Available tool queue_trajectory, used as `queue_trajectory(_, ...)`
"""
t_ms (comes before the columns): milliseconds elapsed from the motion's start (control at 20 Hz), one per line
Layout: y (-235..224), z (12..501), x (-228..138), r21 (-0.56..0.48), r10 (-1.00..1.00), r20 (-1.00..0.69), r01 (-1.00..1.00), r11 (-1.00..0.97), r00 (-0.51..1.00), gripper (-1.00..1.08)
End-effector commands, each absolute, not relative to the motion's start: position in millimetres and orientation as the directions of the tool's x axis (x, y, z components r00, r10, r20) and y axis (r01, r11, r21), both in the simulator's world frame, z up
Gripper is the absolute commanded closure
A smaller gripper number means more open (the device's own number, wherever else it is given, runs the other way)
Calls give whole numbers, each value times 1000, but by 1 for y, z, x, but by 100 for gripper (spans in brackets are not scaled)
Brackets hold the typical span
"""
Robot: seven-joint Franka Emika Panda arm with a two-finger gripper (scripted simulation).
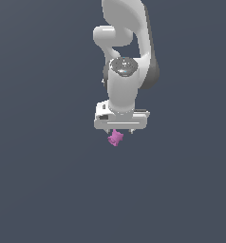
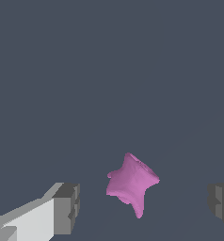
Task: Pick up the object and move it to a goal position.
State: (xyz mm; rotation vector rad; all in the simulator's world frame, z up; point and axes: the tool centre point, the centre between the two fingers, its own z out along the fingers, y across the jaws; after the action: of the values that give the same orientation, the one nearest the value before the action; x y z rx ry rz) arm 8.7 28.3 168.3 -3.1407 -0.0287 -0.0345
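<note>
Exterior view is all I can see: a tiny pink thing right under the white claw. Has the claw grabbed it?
Observer: No. In the wrist view the claw is open, its fingers spread wide.
Visitor: So where is the pink piece?
Observer: The pink piece sits in the gap between the fingers, touching neither.
Visitor: What shape is it up close?
Observer: Lumpy and irregular, with several pointed corners, like a crumpled star.
</note>
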Motion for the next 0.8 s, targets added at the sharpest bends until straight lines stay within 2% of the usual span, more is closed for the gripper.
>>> queue_trajectory(0, 28, 168, 9, 0, 18, 22, 18, -1000, 1000, -92)
queue_trajectory(750, 28, 176, 16, -18, 34, 45, 35, -999, 998, -92)
